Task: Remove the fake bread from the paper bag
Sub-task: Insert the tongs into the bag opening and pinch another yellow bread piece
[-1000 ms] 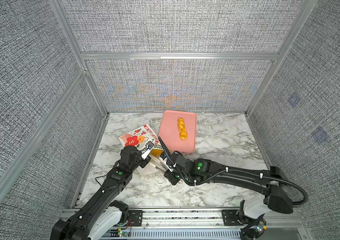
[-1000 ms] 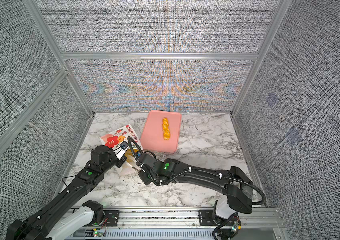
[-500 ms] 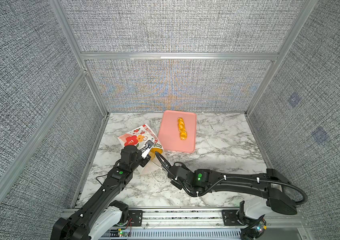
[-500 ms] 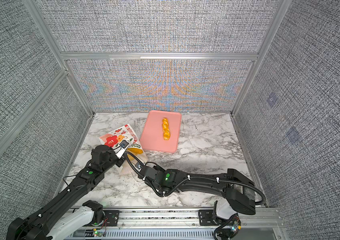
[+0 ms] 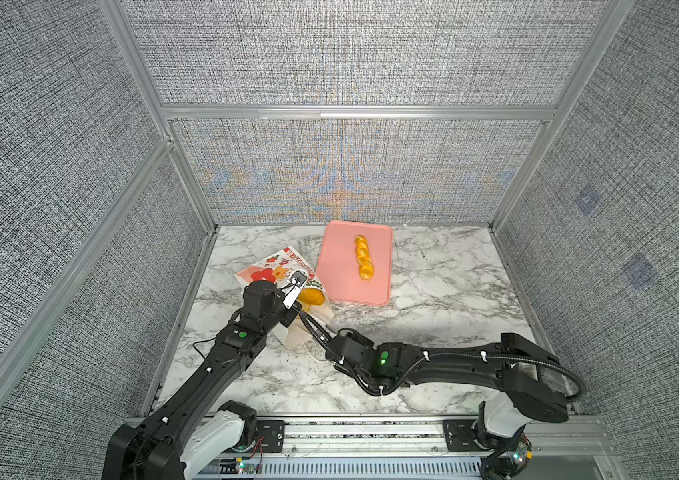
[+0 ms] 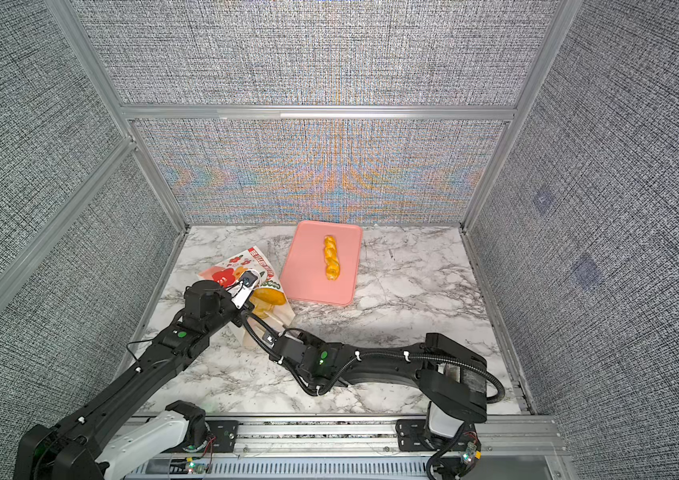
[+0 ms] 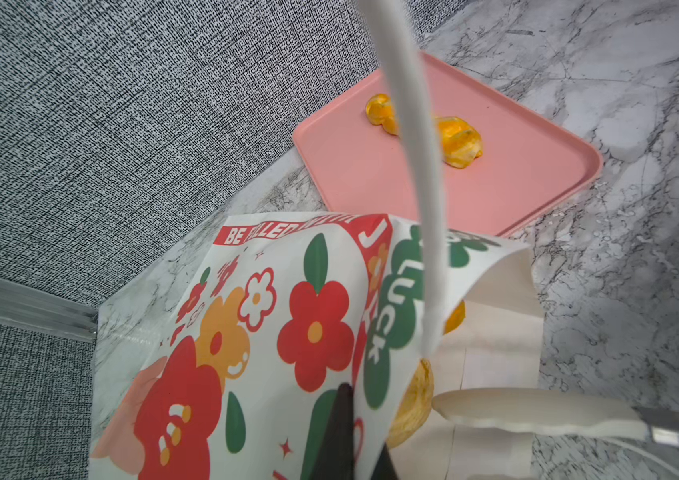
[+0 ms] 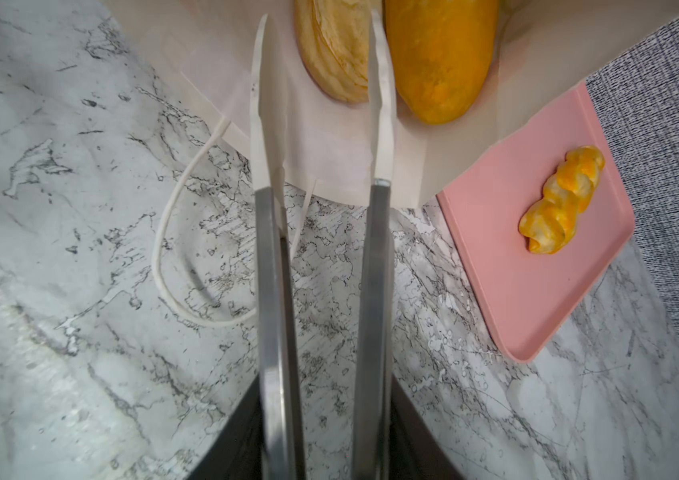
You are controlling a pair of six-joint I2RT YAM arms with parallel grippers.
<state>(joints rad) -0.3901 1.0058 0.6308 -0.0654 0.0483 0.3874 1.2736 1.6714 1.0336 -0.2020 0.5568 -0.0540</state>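
The paper bag [image 5: 271, 270] [image 6: 238, 266] lies on its side on the marble, its mouth toward the front. My left gripper [image 5: 292, 312] [image 7: 348, 415] is shut on the bag's upper rim [image 7: 287, 332] and holds the mouth open. Inside lie fake bread pieces: a ridged roll [image 8: 329, 50] [image 7: 414, 399] and a smooth orange loaf [image 8: 441, 58] [image 5: 312, 296] [image 6: 267, 296]. My right gripper [image 5: 335, 347] [image 6: 283, 345] [image 8: 321, 436] holds metal tongs [image 8: 371, 270]. Their white tips [image 8: 260, 104] stand apart inside the mouth, with the ridged roll partly between them. A twisted stick [image 5: 364, 257] [image 6: 331, 257] [image 8: 562, 199] lies on the tray.
The pink tray [image 5: 337, 282] [image 6: 304, 282] [image 7: 371, 174] [image 8: 516, 291] sits just right of the bag, near the back wall. One white cord handle [image 8: 163, 232] loops on the marble by the bag's mouth. Another [image 7: 408, 124] hangs near the left wrist camera. Grey panel walls enclose the table.
The right arm has sunk lower toward the table's front, and the tongs now point into the bag's mouth with their tips slightly wider. The left gripper still holds the rim.
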